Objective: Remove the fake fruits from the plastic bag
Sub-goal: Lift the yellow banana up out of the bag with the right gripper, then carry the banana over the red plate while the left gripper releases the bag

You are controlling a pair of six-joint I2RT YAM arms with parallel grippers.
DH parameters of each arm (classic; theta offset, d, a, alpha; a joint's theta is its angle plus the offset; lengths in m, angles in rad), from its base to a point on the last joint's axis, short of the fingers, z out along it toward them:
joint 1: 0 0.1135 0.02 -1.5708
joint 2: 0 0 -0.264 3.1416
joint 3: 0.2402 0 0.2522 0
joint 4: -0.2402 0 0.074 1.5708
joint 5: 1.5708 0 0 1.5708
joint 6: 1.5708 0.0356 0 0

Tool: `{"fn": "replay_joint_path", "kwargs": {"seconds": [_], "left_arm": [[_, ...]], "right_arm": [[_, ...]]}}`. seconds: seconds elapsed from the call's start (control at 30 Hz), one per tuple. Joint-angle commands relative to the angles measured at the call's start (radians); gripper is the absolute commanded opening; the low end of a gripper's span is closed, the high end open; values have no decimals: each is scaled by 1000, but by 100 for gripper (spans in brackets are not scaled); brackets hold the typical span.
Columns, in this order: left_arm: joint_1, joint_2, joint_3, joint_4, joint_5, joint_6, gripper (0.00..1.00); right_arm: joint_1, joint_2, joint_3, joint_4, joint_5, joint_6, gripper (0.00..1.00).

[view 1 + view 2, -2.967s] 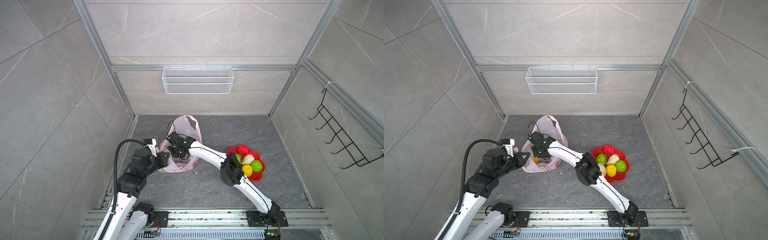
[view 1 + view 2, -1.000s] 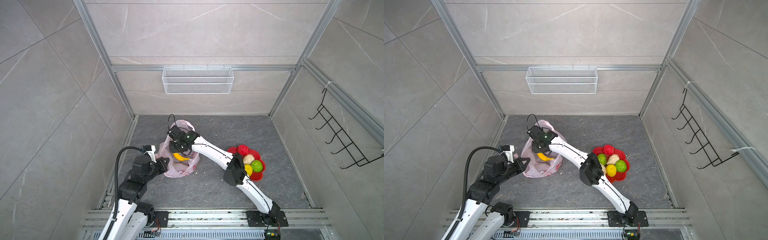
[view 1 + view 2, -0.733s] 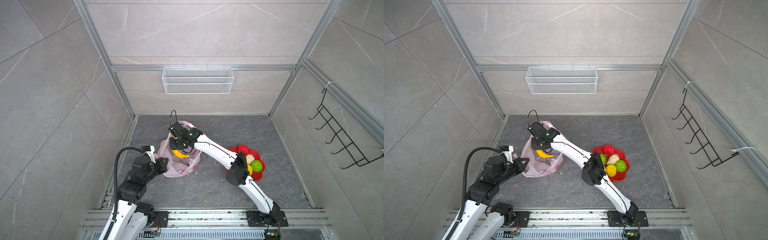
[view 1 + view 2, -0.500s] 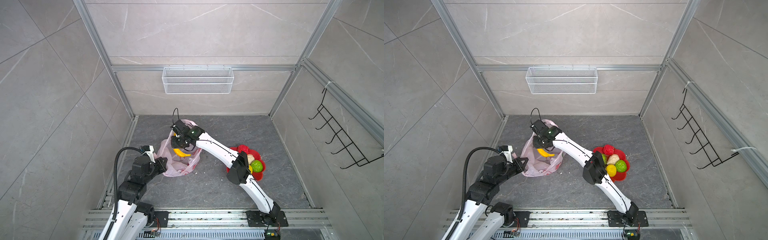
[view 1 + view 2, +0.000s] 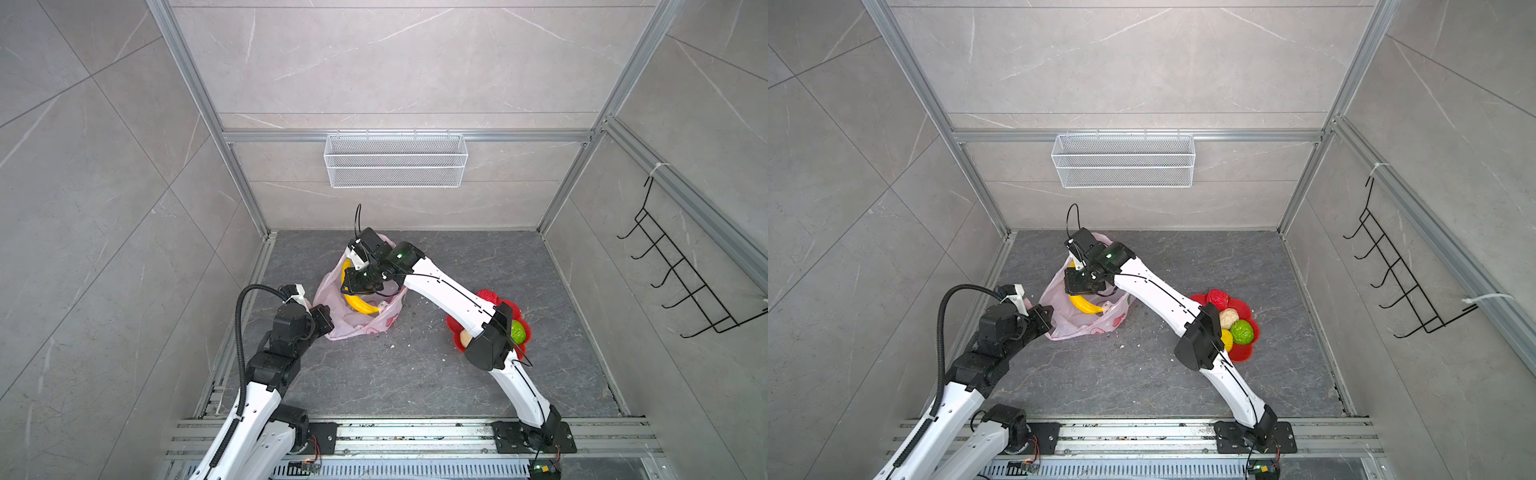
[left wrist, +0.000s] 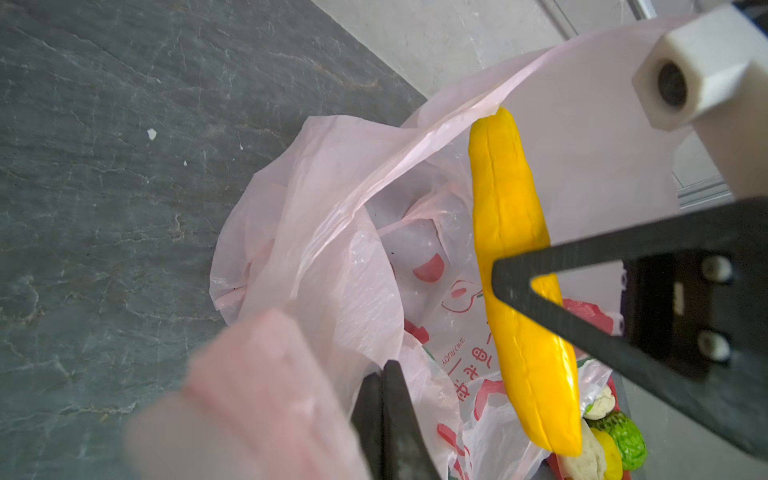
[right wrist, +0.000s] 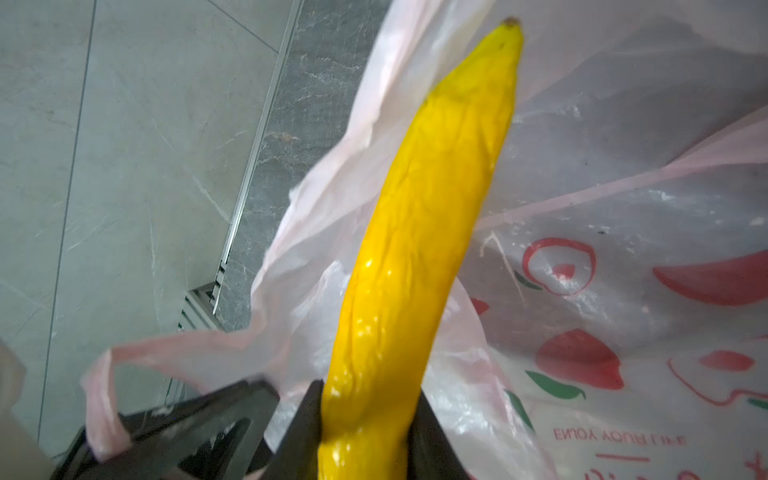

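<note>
One banana, clamped in my right end effector, hangs slightly higher than a second ago over the mouth of the plastic bag; my left end effector stays clenched on its left rim.

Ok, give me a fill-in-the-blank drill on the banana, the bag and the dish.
1. The right gripper is shut on the ____ banana.
2. The left gripper pinches the edge of the pale ____ plastic bag.
3. The red dish holds ____ round fruits.

Missing words: yellow; pink; six.
</note>
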Motion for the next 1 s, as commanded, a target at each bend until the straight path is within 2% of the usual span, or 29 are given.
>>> {"fn": "replay_joint_path", "kwargs": {"seconds": [0.0,0.2,0.37,0.6,0.73,0.97], "left_arm": [[2,29,44,142,-54,-5,0],[3,102,87,223,-86,18,0],[3,143,123,239,-107,51,0],[4,213,204,190,-172,115,0],[4,259,251,169,-183,137,0],[7,321,321,125,-222,172,0]], "right_arm": [[6,-74,-40,-58,-78,-52,20],[7,-189,-180,-38,-134,-67,19],[8,-334,-330,64,-151,-82,20],[-3,-525,-497,93,-57,-77,20],[-56,-668,-654,110,5,-62,20],[-218,-902,-939,144,71,-40,20]]}}
